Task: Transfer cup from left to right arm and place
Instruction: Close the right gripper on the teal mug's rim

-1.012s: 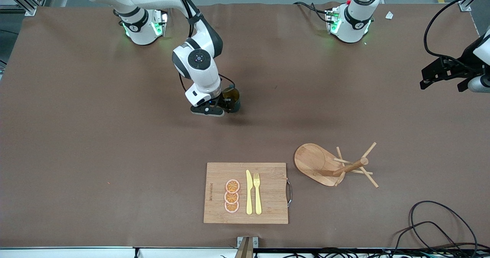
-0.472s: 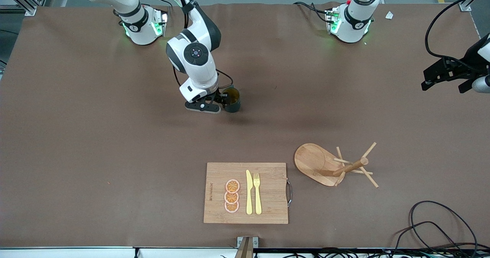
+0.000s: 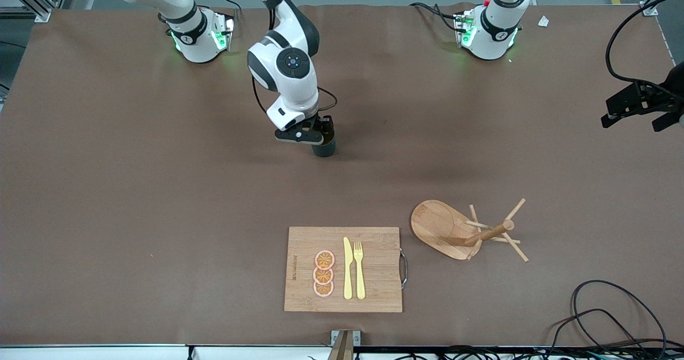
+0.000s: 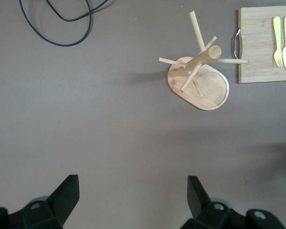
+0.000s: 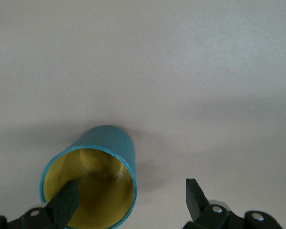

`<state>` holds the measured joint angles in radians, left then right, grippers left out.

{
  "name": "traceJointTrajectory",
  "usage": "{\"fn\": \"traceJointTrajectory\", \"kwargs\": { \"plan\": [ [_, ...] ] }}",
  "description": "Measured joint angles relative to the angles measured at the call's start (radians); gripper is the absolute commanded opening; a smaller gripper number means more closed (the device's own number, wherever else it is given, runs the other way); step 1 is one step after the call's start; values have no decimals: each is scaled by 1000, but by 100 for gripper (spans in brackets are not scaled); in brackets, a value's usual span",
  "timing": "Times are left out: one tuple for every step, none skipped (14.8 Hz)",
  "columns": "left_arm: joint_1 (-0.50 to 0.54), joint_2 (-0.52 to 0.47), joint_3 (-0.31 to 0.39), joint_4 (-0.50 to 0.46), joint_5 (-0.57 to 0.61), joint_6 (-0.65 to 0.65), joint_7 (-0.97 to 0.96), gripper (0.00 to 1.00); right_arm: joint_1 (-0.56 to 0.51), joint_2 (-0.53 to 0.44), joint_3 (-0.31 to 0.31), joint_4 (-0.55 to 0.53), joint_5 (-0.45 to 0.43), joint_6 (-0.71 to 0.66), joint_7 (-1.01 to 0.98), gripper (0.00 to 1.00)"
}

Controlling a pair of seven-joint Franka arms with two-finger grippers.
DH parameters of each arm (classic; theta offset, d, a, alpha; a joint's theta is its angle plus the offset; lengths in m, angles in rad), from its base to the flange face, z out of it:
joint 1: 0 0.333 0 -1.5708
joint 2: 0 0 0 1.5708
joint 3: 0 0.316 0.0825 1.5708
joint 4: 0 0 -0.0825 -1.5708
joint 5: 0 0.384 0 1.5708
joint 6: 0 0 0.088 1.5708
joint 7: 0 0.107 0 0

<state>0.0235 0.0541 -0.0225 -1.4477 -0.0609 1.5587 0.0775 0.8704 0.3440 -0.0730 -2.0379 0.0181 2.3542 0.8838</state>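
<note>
The cup [image 3: 325,149], a small dark teal mug with a yellowish inside, stands upright on the brown table near its middle. My right gripper [image 3: 322,130] is right over it, open. In the right wrist view the cup [image 5: 91,187] sits under my right gripper [image 5: 128,200]: one finger is over the cup's inside, the other is outside the rim, over bare table. The cup's handle is hidden. My left gripper [image 3: 637,108] waits open and empty, up in the air at the left arm's end of the table; the left wrist view [image 4: 132,191] shows only bare table between its fingers.
A wooden mug tree [image 3: 454,232] on an oval base stands nearer the front camera, also in the left wrist view [image 4: 200,81]. Beside it lies a wooden cutting board [image 3: 377,274] with a yellow knife [image 3: 348,268], fork [image 3: 359,269] and orange slices [image 3: 324,273]. Black cables [image 3: 614,312] lie at the front corner.
My right gripper has shifted from beside the cup to over it. My left gripper has drawn farther off toward its end of the table.
</note>
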Motion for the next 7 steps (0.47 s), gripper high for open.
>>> {"fn": "traceJointTrajectory", "kwargs": {
  "plan": [
    [4, 1, 0, 0, -5, 0, 4, 100, 0, 0, 0, -4, 0, 1, 0, 100],
    [5, 2, 0, 0, -7, 0, 5, 100, 0, 1, -2, -7, 0, 5, 0, 100],
    [6, 2, 0, 0, -7, 0, 5, 100, 0, 2, -3, -10, 0, 13, 0, 100],
    [6, 2, 0, 0, -7, 0, 5, 100, 0, 5, -4, -15, 0, 24, 0, 100],
    [6, 2, 0, 0, -7, 1, 5, 100, 0, 12, -5, -19, 0, 36, 0, 100],
    [6, 2, 0, 0, -7, 1, 5, 100, 0, 22, -5, -21, 0, 49, 0, 94],
    [6, 2, 0, 0, -7, 1, 5, 100, 0, 34, -5, -23, 0, 62, 0, 84]
  ]
}}
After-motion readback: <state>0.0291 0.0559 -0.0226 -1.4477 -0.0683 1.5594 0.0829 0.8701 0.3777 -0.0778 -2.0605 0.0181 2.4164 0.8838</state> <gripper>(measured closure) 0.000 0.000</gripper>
